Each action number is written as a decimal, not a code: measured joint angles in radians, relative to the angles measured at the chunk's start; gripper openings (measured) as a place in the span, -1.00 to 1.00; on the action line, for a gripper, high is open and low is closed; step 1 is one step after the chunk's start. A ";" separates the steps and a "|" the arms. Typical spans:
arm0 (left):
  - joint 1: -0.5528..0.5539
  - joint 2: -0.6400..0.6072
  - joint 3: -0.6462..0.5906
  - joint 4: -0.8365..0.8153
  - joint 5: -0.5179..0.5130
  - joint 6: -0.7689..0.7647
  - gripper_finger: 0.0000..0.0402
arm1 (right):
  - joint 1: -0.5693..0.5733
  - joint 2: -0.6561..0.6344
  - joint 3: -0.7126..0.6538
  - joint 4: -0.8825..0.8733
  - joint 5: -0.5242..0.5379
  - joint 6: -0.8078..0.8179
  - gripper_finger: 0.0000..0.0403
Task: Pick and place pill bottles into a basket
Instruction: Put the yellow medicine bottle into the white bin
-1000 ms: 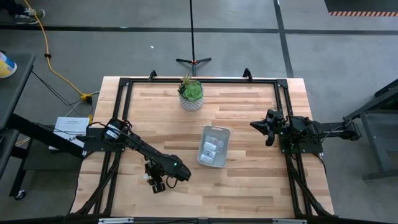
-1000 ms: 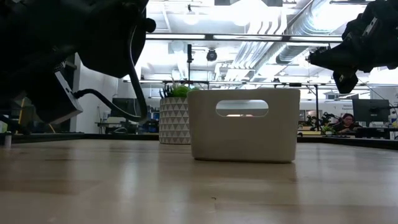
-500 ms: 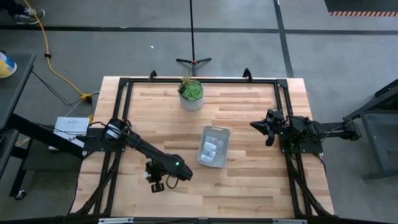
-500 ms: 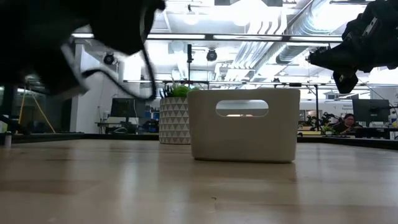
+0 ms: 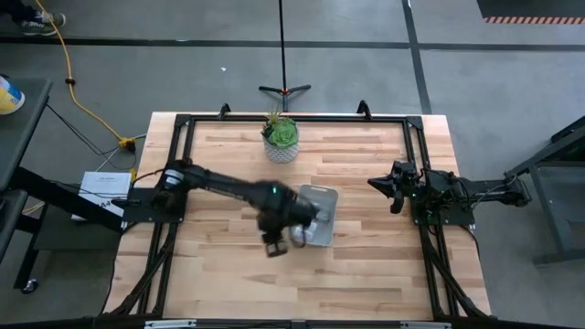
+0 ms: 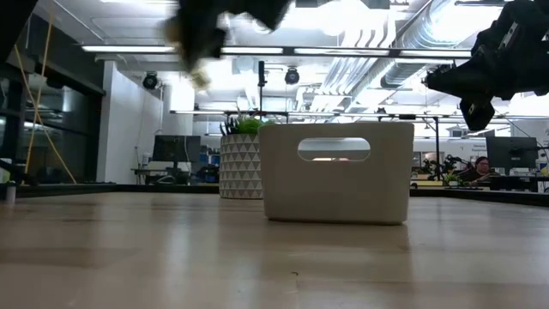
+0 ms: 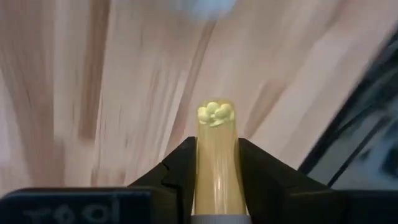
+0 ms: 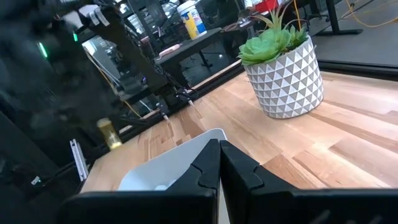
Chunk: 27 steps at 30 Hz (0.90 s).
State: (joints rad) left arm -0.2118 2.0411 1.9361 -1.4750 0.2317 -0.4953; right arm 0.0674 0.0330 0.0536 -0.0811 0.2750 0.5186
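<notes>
Your pill bottle [image 7: 215, 158], a yellowish translucent cylinder, is clamped between the left gripper [image 5: 277, 243] fingers. In the last second this arm swung from the table's near-left area to the near-left corner of the basket [image 5: 320, 194], so release comes soon. Basket is smooth pale plastic, rounded. The right gripper [image 5: 394, 188], fingers together, waits at the right edge

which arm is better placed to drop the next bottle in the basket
Left. The left gripper is shut on a pill bottle and sits at the near corner of the basket. The right gripper waits at the table's right edge, fingers shut on nothing.
</notes>
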 joint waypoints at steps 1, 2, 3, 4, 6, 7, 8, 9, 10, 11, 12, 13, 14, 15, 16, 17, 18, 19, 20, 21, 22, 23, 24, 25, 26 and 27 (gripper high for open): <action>0.015 0.000 0.031 0.033 -0.001 -0.001 -0.28 | 0.000 0.000 0.000 0.000 0.001 -0.001 -1.00; 0.027 0.000 0.058 0.079 0.001 -0.004 -0.26 | 0.000 0.000 0.000 0.000 0.001 -0.002 -1.00; 0.039 0.000 0.079 0.135 0.006 -0.006 -0.25 | 0.000 0.000 0.000 0.000 0.001 -0.003 -1.00; 0.048 0.000 0.095 0.193 0.019 -0.007 -0.24 | 0.000 0.000 0.000 0.000 0.001 -0.005 -1.00; 0.062 0.000 0.115 0.312 0.053 -0.013 -0.25 | 0.000 0.000 0.000 0.000 0.000 -0.025 -1.00; 0.068 0.000 0.119 0.374 0.065 -0.029 -0.26 | 0.000 0.000 0.000 0.000 -0.002 -0.031 -1.00; 0.070 0.000 0.119 0.430 0.073 -0.043 -0.28 | 0.000 0.000 0.000 -0.001 -0.004 -0.036 -1.00; 0.073 0.000 0.119 0.472 0.076 -0.055 -0.30 | 0.000 0.000 0.000 -0.001 -0.007 -0.046 -1.00; 0.076 0.000 0.119 0.500 0.075 -0.057 -0.31 | 0.000 0.000 0.000 -0.001 -0.013 -0.052 -1.00; 0.076 0.005 0.119 0.520 0.073 -0.059 -0.33 | 0.000 0.000 0.000 -0.002 -0.018 -0.053 -1.00; 0.078 0.011 0.120 0.535 0.069 -0.059 -0.33 | 0.000 0.000 0.000 -0.003 -0.021 -0.052 -1.00; 0.082 0.016 0.120 0.537 0.063 -0.059 -0.34 | 0.000 0.000 0.000 -0.003 -0.023 -0.052 -1.00; 0.081 0.021 0.117 0.527 0.055 -0.064 -0.33 | 0.000 0.000 0.000 -0.003 -0.023 -0.051 -1.00; 0.081 0.033 0.114 0.528 0.050 -0.073 -0.32 | 0.000 0.000 0.000 -0.003 -0.023 -0.050 -1.00; 0.081 0.047 0.113 0.548 0.048 -0.085 -0.31 | 0.000 0.000 0.000 -0.003 -0.023 -0.051 -1.00; 0.081 0.057 0.112 0.554 0.046 -0.089 -0.29 | 0.000 0.000 0.000 -0.003 -0.023 -0.053 -1.00; 0.081 0.069 0.110 0.534 0.047 -0.093 -0.28 | 0.000 0.001 0.000 -0.003 -0.023 -0.053 -1.00; 0.081 0.085 0.109 0.534 0.047 -0.096 -0.26 | 0.000 0.004 0.000 -0.003 -0.023 -0.055 -1.00; 0.081 0.099 0.109 0.553 0.047 -0.103 -0.26 | 0.000 0.005 0.000 -0.004 -0.024 -0.055 -1.00; 0.081 0.112 0.110 0.556 0.047 -0.107 -0.26 | 0.000 0.007 0.000 -0.004 -0.024 -0.055 -1.00; 0.081 0.125 0.110 0.548 0.050 -0.111 -0.26 | 0.000 0.012 0.000 -0.003 -0.023 -0.055 -1.00; 0.081 0.135 0.110 0.548 0.050 -0.111 -0.27 | 0.000 0.013 0.000 -0.004 -0.025 -0.055 -1.00; 0.081 0.145 0.110 0.548 0.050 -0.112 -0.28 | 0.000 0.014 0.000 -0.004 -0.028 -0.055 -1.00; 0.081 0.152 0.110 0.545 0.049 -0.112 -0.29 | 0.000 0.016 0.000 -0.004 -0.030 -0.055 -1.00; 0.081 0.157 0.110 0.539 0.047 -0.112 -0.30 | 0.000 0.016 0.000 -0.003 -0.029 -0.055 -1.00; 0.081 0.163 0.110 0.533 0.046 -0.112 -0.30 | 0.000 0.017 0.000 -0.004 -0.034 -0.055 -1.00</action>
State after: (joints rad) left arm -0.1307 2.2037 2.0457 -0.9423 0.2779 -0.6071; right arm 0.0673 0.0500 0.0540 -0.0853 0.2412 0.4633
